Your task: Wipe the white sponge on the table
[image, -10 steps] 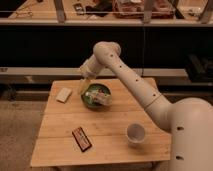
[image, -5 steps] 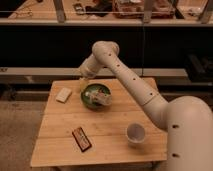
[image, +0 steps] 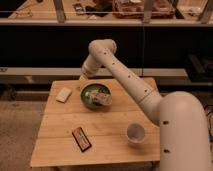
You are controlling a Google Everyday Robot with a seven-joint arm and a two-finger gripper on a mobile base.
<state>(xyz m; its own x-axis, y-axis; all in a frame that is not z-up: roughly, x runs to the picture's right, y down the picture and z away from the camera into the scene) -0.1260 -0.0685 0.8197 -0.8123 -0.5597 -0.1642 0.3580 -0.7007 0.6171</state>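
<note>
The white sponge lies flat on the far left part of the wooden table. My gripper hangs at the end of the white arm, over the table's back edge. It is to the right of the sponge and a little behind it, just left of the green bowl. It is apart from the sponge and I see nothing held in it.
The green bowl holds a clear plastic bottle lying on its side. A white cup stands at the front right. A dark snack bar with a red edge lies at the front. A dark counter and rail run behind the table.
The gripper has shifted a little to the left, away from the bowl and toward the sponge. The objects on the table have not moved.
</note>
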